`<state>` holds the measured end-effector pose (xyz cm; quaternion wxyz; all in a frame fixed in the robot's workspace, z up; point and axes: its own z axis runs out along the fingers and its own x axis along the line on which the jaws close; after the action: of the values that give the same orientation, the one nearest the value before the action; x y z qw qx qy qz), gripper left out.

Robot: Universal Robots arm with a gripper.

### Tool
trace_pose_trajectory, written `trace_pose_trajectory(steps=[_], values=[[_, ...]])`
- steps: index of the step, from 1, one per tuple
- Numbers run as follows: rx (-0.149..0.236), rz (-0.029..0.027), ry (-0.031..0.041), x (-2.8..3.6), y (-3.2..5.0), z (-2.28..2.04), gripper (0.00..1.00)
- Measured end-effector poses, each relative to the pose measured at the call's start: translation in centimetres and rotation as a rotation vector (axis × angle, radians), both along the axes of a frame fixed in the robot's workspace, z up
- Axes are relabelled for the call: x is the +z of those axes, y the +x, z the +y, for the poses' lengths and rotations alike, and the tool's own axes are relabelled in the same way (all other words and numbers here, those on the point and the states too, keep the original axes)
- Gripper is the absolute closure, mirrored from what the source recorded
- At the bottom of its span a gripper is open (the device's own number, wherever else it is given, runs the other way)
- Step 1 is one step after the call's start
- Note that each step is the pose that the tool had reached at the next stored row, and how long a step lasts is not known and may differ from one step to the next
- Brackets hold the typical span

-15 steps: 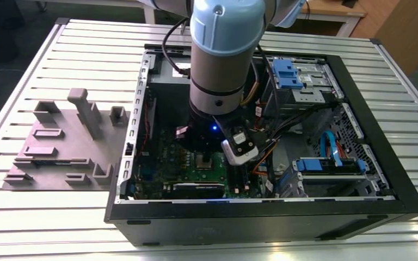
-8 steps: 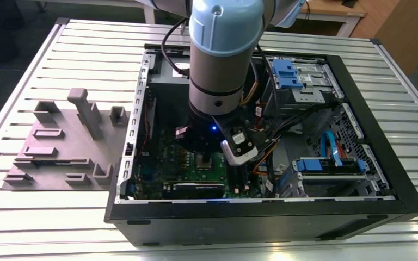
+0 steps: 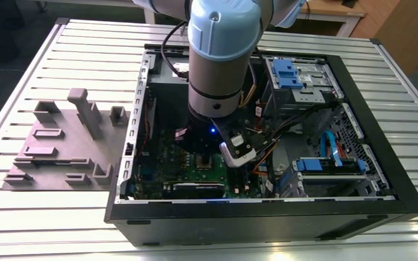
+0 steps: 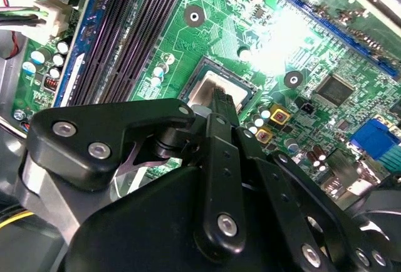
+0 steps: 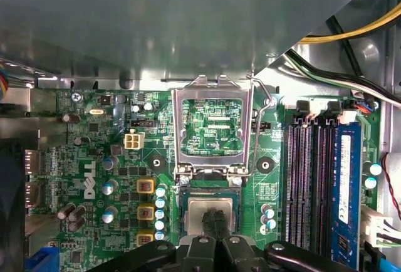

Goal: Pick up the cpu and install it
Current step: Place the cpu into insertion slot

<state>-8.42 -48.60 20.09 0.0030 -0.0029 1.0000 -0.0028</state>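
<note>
— Where is the cpu (image 5: 211,205)?
— Flat in the socket (image 5: 183,212) on the motherboard (image 5: 113,159), metal top up, edges parallel to the socket's; being square, it has no long axis.
— The pincer (image 5: 213,220)?
— Fingers (image 5: 208,223) together, tips over its middle.

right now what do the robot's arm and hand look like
The silver-grey tubular arm has a pale blue joint cap, a black wrist, a small blue light and a black cable. The black hand is bolted link bars with silver screws.
</note>
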Motion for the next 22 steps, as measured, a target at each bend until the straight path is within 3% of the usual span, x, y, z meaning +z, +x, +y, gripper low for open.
trace_pose_trajectory(steps=[22], values=[[0.000,0.0002,-0.0004,-0.67,0.00,0.00,0.90]])
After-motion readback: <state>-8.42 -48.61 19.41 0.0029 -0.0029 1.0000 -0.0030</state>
